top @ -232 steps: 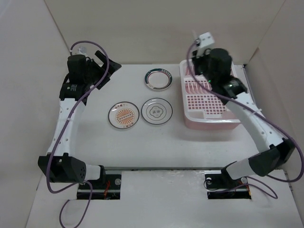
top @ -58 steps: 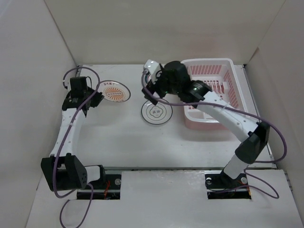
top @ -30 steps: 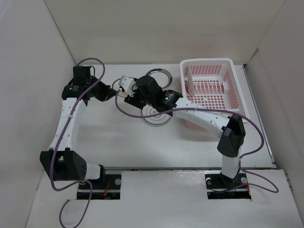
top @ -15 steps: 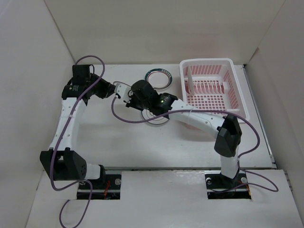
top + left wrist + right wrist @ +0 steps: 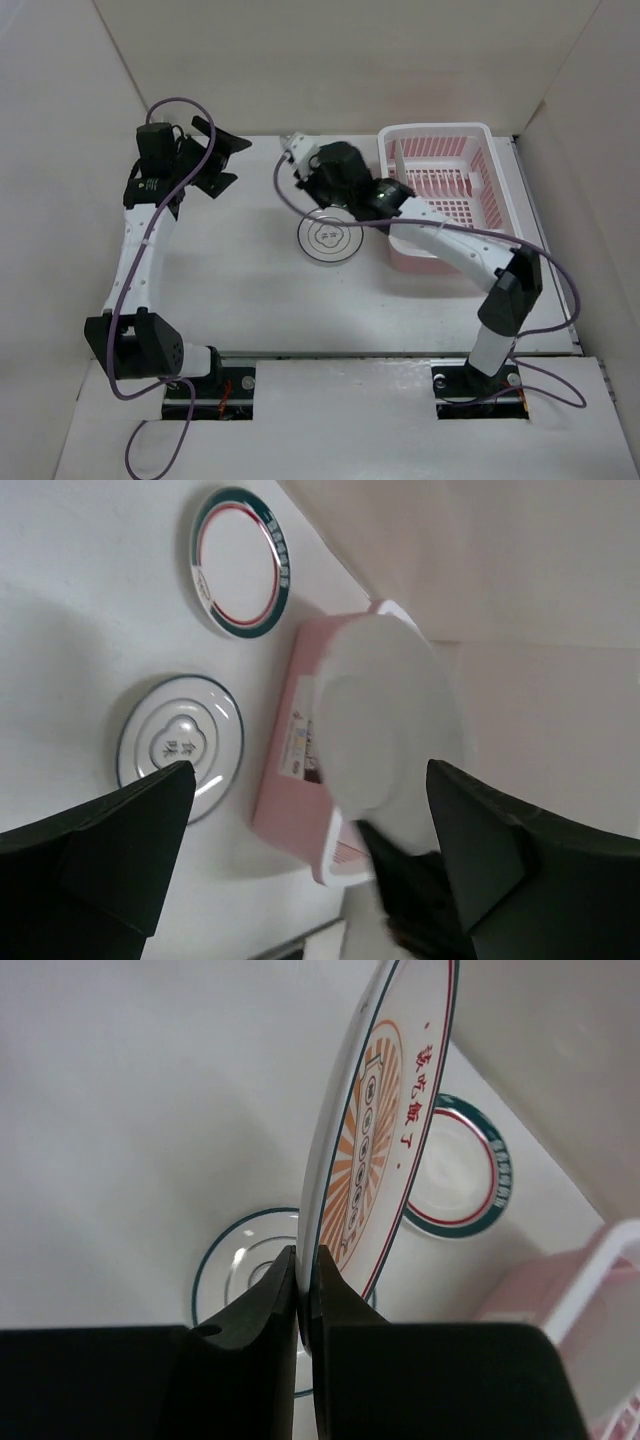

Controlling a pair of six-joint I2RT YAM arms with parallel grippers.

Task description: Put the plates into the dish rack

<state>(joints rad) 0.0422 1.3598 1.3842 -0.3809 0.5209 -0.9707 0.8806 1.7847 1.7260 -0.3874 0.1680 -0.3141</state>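
My right gripper [image 5: 305,1260] is shut on the rim of an orange sunburst plate [image 5: 385,1150] and holds it on edge above the table; in the top view the gripper [image 5: 333,185] is left of the pink-and-white dish rack [image 5: 470,215]. The ringed plate [image 5: 330,238] lies flat below it. The green-banded plate [image 5: 460,1175] lies beyond; the arm hides it in the top view. A white plate [image 5: 393,165] stands upright in the rack. My left gripper [image 5: 228,160] is open and empty at the back left. The left wrist view shows the held plate's white back [image 5: 385,720].
Cardboard walls enclose the table on the left, back and right. The rack [image 5: 290,770] stands against the right side. The right arm's cable [image 5: 285,200] loops over the table left of the ringed plate [image 5: 180,745].
The left gripper has let go of the sunburst plate, opened, and pulled back to the left. The right gripper now holds that plate and has moved right, toward the rack.
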